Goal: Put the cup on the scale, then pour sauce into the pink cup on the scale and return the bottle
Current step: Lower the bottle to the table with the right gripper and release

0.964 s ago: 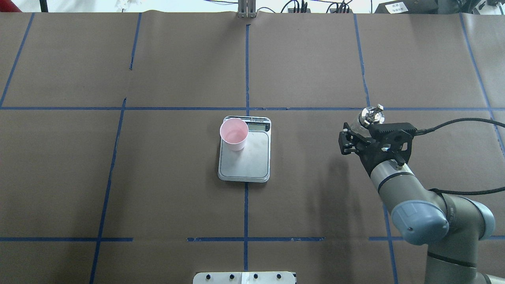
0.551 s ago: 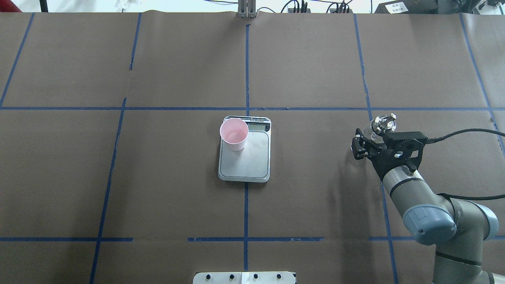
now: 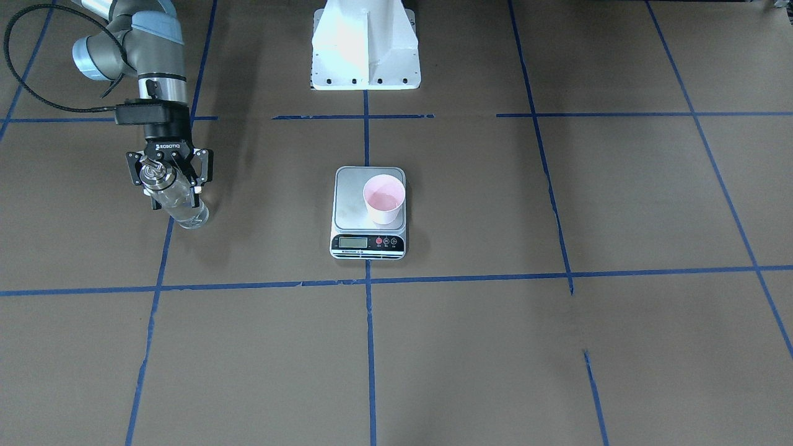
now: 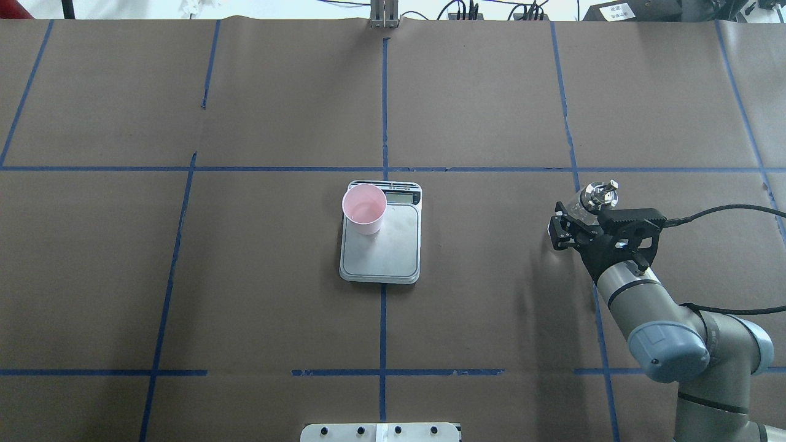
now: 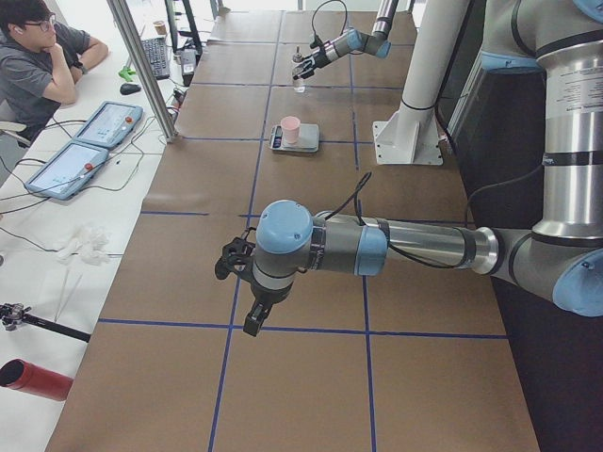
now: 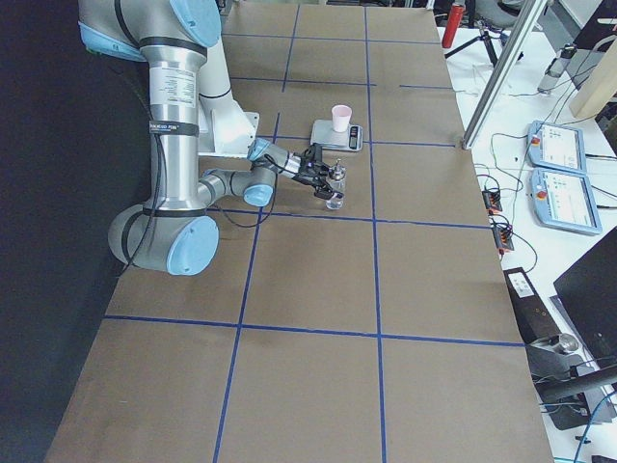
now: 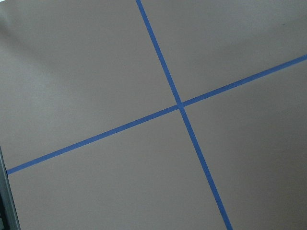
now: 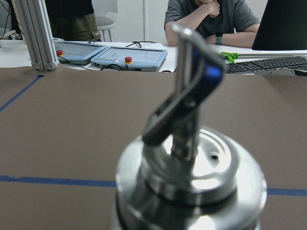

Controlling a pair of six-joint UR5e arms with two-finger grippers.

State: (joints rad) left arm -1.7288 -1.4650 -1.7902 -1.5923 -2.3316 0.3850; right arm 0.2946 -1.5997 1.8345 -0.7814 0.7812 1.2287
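My right claw [image 3: 172, 189] is clenched round the upper body of the bottle [image 3: 183, 207], one finger on either side just below the silver pourer cap [image 8: 192, 158], which fills my wrist view. The bottle hangs upright from the grip with its base at or just above the tabletop [image 3: 495, 341]; I cannot tell whether it touches. The clear sauce [image 3: 189, 217] sits low in the glass. A blue tape line [image 3: 155, 272] runs right beside the bottle's foot. Well apart from the claw, toward the middle of the tabletop, the cup [image 3: 384, 199] stands on the scale [image 3: 353, 198], near the display end, on the corner away from this claw. I judge the pour done and the return of the bottle in hand. Next I must settle the base flat, loosen the fingers, then draw straight back without catching the cap. Nothing stands close to the claw, so there is room on every side, and the tabletop's edges are far off. My left claw [image 5: 234, 268] hovers far away over bare tabletop; I cannot tell whether it is released or clenched
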